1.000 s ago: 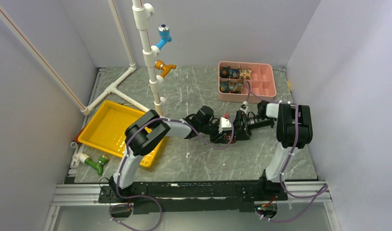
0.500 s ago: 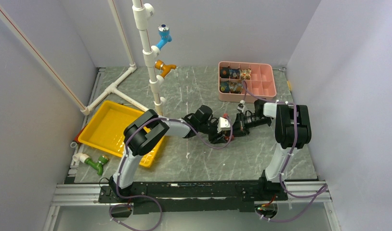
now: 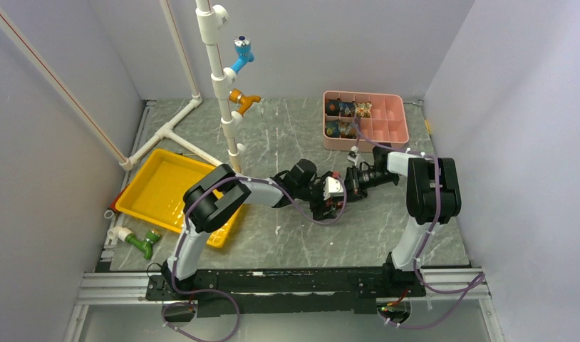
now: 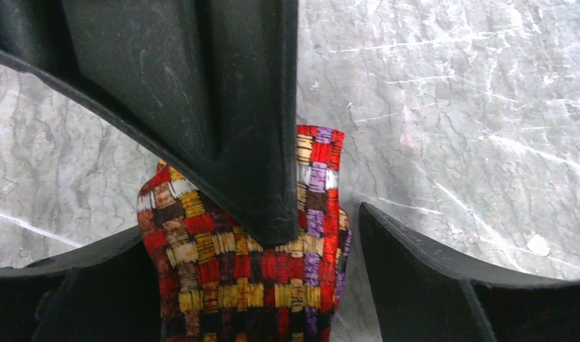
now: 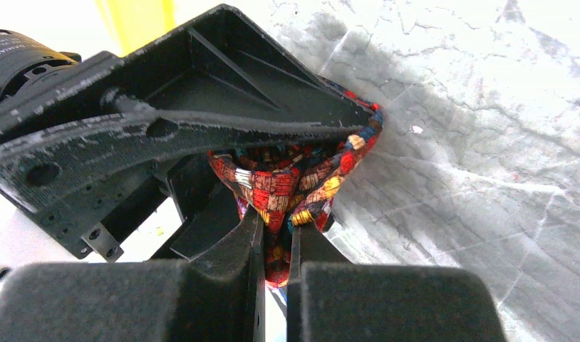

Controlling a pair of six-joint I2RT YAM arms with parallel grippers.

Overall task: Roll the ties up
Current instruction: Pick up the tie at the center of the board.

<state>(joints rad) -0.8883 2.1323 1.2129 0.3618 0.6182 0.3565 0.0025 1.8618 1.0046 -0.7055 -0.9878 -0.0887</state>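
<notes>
Right wrist: end effector (image 5: 276,226) on tie (image 5: 287,182)

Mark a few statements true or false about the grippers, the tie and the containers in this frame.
1. The right gripper pinches the tie. True.
2. The left gripper is clamped shut on the tie. False: its fingers stand apart, one on either side of it.
3. The pink box holds rolled ties in several compartments. True.
4. The yellow tray lies beside the right arm. False: it lies on the left arm's side of the table.
</notes>
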